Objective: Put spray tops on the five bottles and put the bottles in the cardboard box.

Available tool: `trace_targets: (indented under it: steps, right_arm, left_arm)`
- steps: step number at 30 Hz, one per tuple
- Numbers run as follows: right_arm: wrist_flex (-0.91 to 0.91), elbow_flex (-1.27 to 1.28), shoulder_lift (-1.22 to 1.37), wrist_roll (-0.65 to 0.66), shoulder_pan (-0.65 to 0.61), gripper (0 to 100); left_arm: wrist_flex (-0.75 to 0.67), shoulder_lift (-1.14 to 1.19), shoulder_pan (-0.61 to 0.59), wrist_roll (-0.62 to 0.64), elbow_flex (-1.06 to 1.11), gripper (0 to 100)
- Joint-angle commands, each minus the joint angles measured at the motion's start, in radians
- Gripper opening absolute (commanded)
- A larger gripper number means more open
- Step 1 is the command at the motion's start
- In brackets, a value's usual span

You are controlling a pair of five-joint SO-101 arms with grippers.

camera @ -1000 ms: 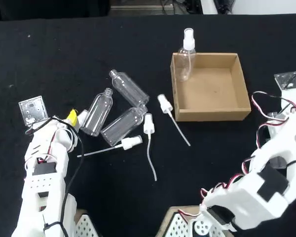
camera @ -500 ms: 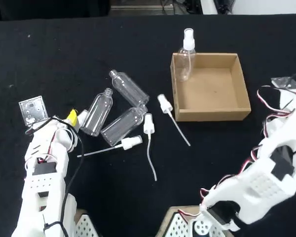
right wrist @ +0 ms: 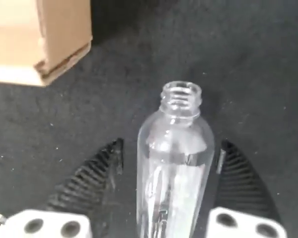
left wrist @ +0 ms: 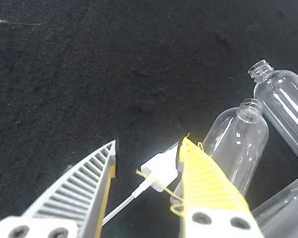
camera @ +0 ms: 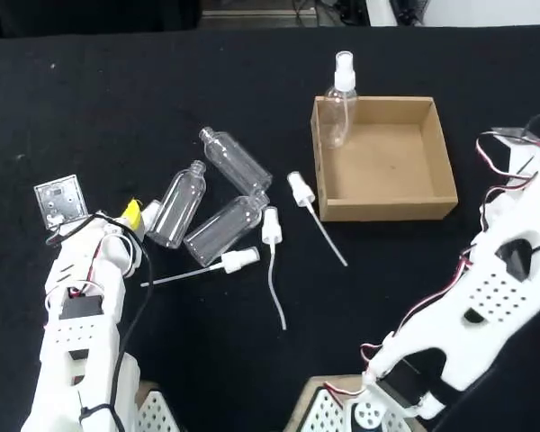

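The right arm (camera: 495,297) has swung upward along the bench's (camera: 117,90) right edge over the past second, its white body now stretching from the near edge up beside the cardboard box (camera: 387,209). The left arm and every loose item lie as they did.

In the right wrist view, the right hand (right wrist: 172,144) has an uncapped clear bottle (right wrist: 174,163) lying within it, the open neck pointing away from the wrist, with a corner of the box (right wrist: 44,34) off to one side beyond it. Whether the hand presses on this bottle I cannot tell.

The left hand (left wrist: 149,146) rests low on the bench's left side, its fingers apart. A white spray top (left wrist: 161,168) lies between them, close against the yellow finger (left wrist: 203,183), possibly touching it.

Just beyond that hand, three uncapped bottles lie on their sides in a loose cluster: one nearest the left hand (camera: 178,204), one behind it (camera: 236,160), one in front (camera: 225,229). Three more spray tops with long tubes lie near them: one just beside the box's left wall (camera: 301,191), one at the cluster's right (camera: 271,227), one in front of it (camera: 238,260).

A capped bottle (camera: 339,103) stands upright in the box's far left corner.
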Motion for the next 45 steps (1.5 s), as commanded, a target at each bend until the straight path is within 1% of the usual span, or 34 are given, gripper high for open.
trace_targets:
  steps: [1,8,17,19,23,24,25,27,29,32,36,40,45]
  right_arm:
    - [0.040,-0.119,0.038,-0.008,0.023,25.5]
    - [0.044,-0.157,0.076,-0.002,0.080,25.9]
    - [0.044,-0.147,0.084,0.002,0.087,25.2]
    - [0.044,-0.147,0.082,0.003,0.086,20.4]
    - [0.046,-0.140,0.077,0.014,0.087,2.4]
    - [0.048,-0.137,0.074,0.009,0.089,0.6]
    - [0.055,-0.147,0.068,-0.002,0.089,1.8]
    - [0.055,-0.145,0.021,-0.035,0.091,1.0]
    - [0.057,-0.130,-0.064,-0.075,0.089,1.1]
    - [0.057,-0.061,-0.255,-0.140,0.081,1.1]
    - [0.057,0.153,-0.585,-0.203,0.038,1.1]
    - [0.015,0.414,-0.932,-0.262,-0.051,1.1]
    - [-0.107,0.722,-1.305,-0.359,-0.212,1.1]
  left_arm:
    - [-0.014,-0.012,-0.008,0.008,-0.010,20]
    - [-0.014,-0.012,-0.005,0.008,-0.010,20]
    - [-0.014,-0.012,-0.007,0.008,-0.010,20]
    - [-0.014,-0.012,-0.007,0.008,-0.010,20]
    - [-0.014,-0.012,-0.007,0.008,-0.010,20]
    - [-0.014,-0.012,-0.007,0.008,-0.010,20]
    - [-0.014,-0.012,-0.005,0.008,-0.010,20]
    - [-0.014,-0.012,-0.004,0.008,-0.010,20]
    - [-0.014,-0.012,-0.004,0.008,-0.010,20]
    - [-0.014,-0.012,-0.004,0.008,-0.010,20]
    - [-0.012,-0.012,-0.002,0.008,-0.010,20]
    - [-0.009,-0.012,-0.002,0.008,-0.010,20]
    - [0.083,-0.012,-0.002,0.008,-0.051,20]
